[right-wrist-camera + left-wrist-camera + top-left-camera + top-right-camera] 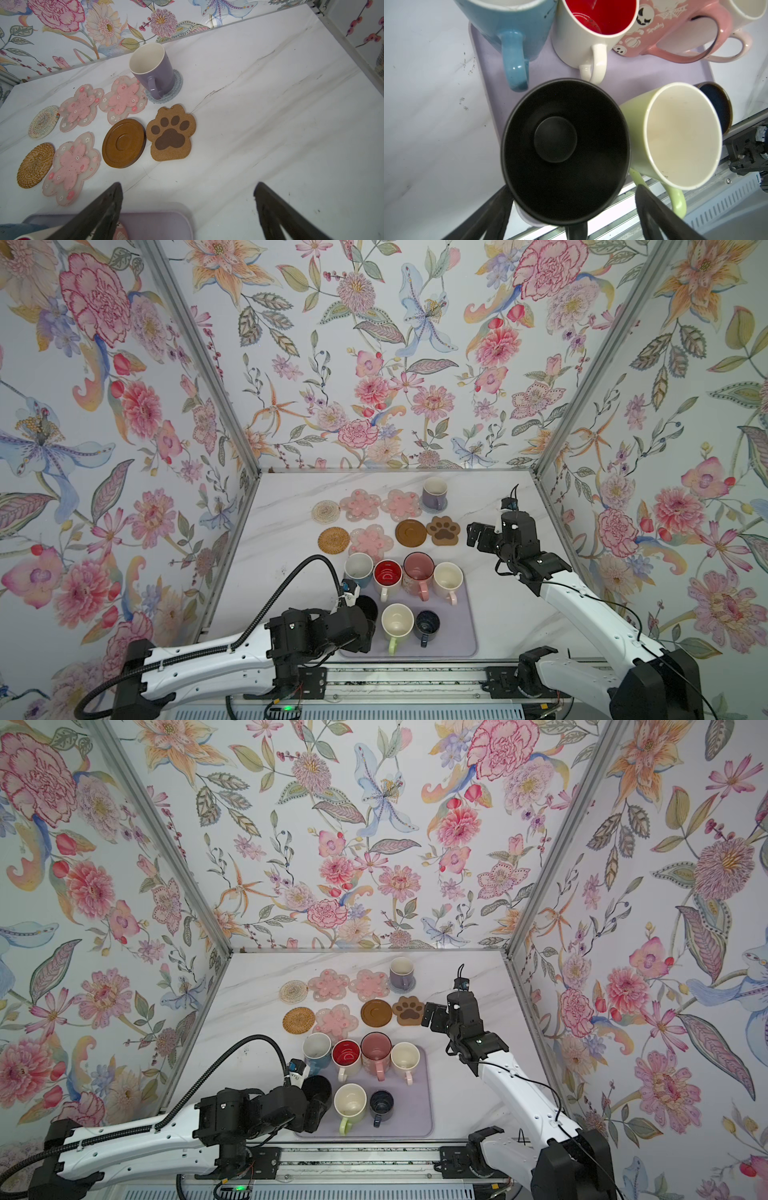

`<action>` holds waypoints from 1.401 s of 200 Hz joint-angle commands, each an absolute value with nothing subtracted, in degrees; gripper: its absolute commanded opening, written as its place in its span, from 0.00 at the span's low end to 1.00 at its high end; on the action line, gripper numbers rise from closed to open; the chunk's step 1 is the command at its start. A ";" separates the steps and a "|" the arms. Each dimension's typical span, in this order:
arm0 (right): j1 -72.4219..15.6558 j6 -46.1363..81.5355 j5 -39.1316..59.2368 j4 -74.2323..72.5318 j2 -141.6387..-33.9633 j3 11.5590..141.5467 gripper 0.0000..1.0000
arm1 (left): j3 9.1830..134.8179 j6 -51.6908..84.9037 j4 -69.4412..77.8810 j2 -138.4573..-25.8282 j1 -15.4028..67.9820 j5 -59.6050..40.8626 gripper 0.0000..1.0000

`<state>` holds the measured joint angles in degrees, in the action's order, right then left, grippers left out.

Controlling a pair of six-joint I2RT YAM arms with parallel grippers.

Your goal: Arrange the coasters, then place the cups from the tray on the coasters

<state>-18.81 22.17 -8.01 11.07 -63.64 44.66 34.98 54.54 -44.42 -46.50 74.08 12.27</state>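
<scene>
Straddling handle of black ceramic mug (369,605), 9 o'clock on lavender rectangular tray (457,626): left gripper (573,193), jaws apart. Right gripper (188,185), jaws apart, 3 o'clock of brown cork paw-print coaster (444,531).

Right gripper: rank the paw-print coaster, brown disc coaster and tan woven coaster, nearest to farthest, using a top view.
1. Paw-print coaster, just left of the right gripper.
2. Brown disc coaster, next along the same row.
3. Tan woven coaster, at the row's far left end.
</scene>
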 commanded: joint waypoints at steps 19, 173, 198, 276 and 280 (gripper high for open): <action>-18.33 23.25 -8.59 10.27 -62.41 43.16 0.99 | 33.20 56.07 -43.33 -48.83 74.90 13.45 0.91; -18.02 23.51 -7.32 9.05 -63.28 42.51 0.99 | 32.15 57.30 -43.76 -54.23 75.01 11.29 0.45; -18.03 23.73 -7.04 8.74 -63.53 42.35 0.99 | 32.45 57.44 -44.67 -53.58 75.02 11.49 0.28; -17.98 23.81 -6.56 8.18 -64.45 42.71 0.99 | 33.89 58.40 -48.97 -50.33 75.01 12.96 0.00; -17.94 23.74 -6.46 8.17 -64.49 42.80 0.99 | 34.10 58.51 -49.32 -50.15 75.06 13.19 0.00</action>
<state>-18.28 23.05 -6.87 9.26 -63.70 43.05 32.27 57.54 -46.02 -51.55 74.65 10.96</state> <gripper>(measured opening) 0.992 0.183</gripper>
